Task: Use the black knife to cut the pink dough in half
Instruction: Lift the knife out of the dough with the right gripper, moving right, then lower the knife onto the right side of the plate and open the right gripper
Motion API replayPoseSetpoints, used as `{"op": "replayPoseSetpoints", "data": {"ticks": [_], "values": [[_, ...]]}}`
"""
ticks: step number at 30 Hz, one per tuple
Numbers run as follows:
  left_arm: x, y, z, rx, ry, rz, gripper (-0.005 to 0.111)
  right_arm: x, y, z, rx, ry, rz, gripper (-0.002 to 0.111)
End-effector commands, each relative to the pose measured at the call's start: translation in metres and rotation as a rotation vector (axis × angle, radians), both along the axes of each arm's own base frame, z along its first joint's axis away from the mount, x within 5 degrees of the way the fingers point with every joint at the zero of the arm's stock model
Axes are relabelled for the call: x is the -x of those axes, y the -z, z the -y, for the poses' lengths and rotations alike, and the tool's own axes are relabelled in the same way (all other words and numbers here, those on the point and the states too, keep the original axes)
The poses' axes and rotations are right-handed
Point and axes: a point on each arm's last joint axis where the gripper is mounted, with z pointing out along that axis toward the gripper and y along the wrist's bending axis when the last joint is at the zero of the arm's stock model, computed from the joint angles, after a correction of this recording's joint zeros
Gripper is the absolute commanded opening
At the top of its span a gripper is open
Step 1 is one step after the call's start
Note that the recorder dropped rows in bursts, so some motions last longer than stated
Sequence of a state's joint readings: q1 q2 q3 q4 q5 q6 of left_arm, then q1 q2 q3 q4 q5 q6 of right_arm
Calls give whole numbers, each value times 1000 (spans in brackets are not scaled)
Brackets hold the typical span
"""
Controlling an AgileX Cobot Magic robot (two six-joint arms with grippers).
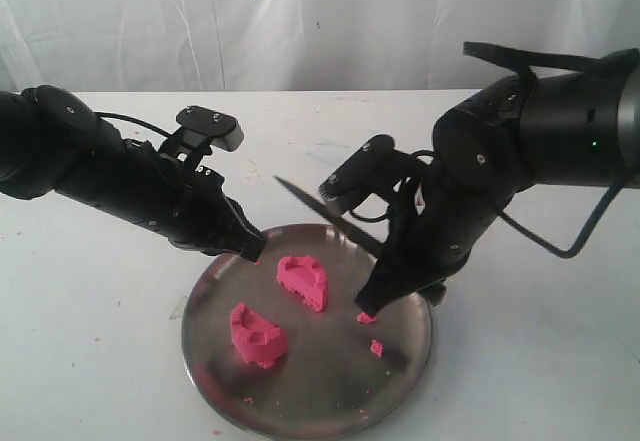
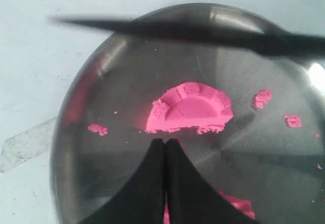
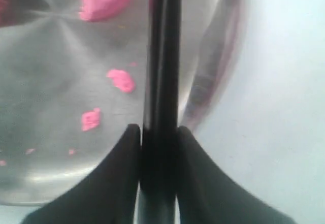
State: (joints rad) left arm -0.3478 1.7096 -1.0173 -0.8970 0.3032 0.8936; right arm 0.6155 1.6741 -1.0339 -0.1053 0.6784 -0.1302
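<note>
The pink dough lies in two rough chunks on the round metal plate [image 1: 330, 386]: one [image 1: 303, 282] near the middle, the other [image 1: 257, 335] toward the front left. My right gripper [image 1: 384, 273] is shut on the handle of the black knife [image 1: 325, 211]. Its blade slants up and left, in the air above the plate's far rim. In the right wrist view the knife [image 3: 162, 76] runs straight out from between the right gripper [image 3: 158, 130]. My left gripper [image 1: 251, 248] is shut and empty at the plate's left rim. Its tips [image 2: 165, 142] are just short of one half [image 2: 190, 108].
Small pink crumbs [image 1: 376, 347] lie on the plate's right side, near the right gripper. A piece of clear tape [image 2: 28, 144] sits on the white table beside the plate. A white curtain hangs behind the table.
</note>
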Motion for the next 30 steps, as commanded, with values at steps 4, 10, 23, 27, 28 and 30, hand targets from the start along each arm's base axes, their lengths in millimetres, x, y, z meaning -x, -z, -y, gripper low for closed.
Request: {"op": "replayPoseSetpoints", "data": {"ticks": [4,10,23,27,28,30], "values": [[4,-7,2,29,18,-14,0,-1,16,20,6,61,17,0],[4,-7,2,29,18,-14,0,1,23,20,-24,75,41,0],[5,-7,3,31,23,-18,0,-7,45,9,-95,146,-9,0],[3,-7,2,27,13,-8,0,-7,47,9,-87,153,-30,0],[3,-7,2,27,13,-8,0,-7,48,9,-84,152,-32,0],[4,-7,2,28,15,-10,0,-7,51,9,-76,153,-43,0]]}}
